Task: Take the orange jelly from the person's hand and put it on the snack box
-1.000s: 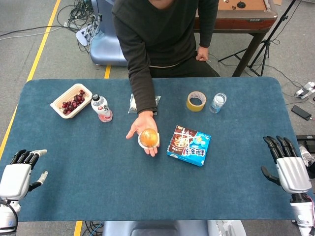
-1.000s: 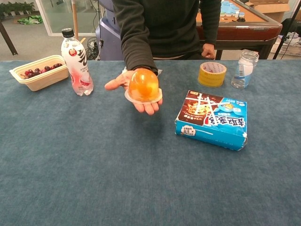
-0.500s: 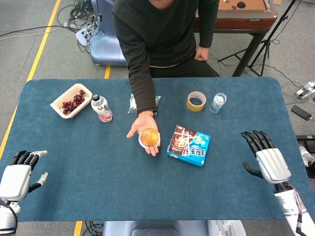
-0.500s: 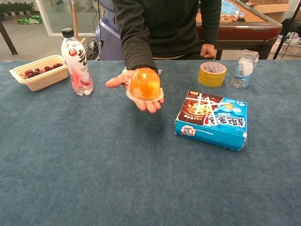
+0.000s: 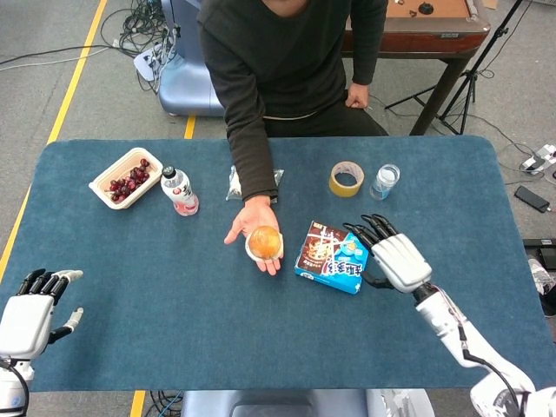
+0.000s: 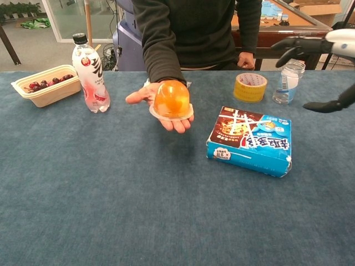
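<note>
The orange jelly (image 5: 263, 241) sits dome-up on the person's hand (image 5: 253, 234), palm upward over the middle of the blue table (image 5: 174, 313); in the chest view the jelly (image 6: 171, 100) rests on the flat of that palm, its clear rim resting on the fingers. The snack box (image 5: 334, 256) lies flat on the cloth at about three o'clock from the jelly, near it but apart. The right hand (image 5: 393, 257) hovers at three o'clock from the box, fingers spread apart and holding nothing, dark fingertips reaching over the box's right edge; whether they touch the box is hard to judge from above, though the chest view shows the right hand (image 6: 319, 55) raised well above the table. The left hand (image 5: 30, 313) hovers at the table's eight o'clock corner, fingers apart, empty. Along the far side, from ten o'clock round to one: a tray of cherries (image 5: 127, 177); an upright drink bottle (image 5: 179, 189); a small clear packet (image 5: 234, 182) partly behind the person's forearm; a roll of yellow tape (image 5: 347, 178); a small clear jar (image 5: 385, 182) just beside it.
</note>
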Tool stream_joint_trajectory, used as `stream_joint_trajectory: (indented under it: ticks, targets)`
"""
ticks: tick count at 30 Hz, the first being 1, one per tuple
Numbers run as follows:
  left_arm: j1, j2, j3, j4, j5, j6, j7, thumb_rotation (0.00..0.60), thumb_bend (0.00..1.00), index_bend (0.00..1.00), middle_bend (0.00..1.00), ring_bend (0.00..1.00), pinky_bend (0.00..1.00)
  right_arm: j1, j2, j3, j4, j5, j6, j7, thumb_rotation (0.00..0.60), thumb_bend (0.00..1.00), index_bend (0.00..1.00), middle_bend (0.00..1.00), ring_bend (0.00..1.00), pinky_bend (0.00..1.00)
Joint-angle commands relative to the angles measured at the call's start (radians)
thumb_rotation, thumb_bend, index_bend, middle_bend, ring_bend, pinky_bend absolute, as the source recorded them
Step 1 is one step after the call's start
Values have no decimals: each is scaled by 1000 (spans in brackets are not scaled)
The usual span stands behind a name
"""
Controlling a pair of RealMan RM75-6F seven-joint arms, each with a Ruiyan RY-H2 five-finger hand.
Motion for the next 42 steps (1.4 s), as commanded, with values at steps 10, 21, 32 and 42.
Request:
stream_joint_trajectory:
  ticks: [10,21,32,42]
  targets:
    - [6,3,3,1,-2,2,-1,600,300,313,285,229,130,221,-152,82,69,186,-198,-110,600,187,91,72,0,163]
    - [18,4,6,12,-4,10,-14,600,300,324,285,229,130,352,-280,113,194,281,-260,-122,600,186,91,84,0,207]
    - [25,7,5,14,-9,15,-17,600,300,325,285,229,130,452,-389,117,313,321,-290,-129,600,187,124,135,0,230]
    - [37,8,7,22,-12,25,-26,600,300,331,285,229,130,504,-458,111,390,338,-278,-143,600,239,271,210,60,347]
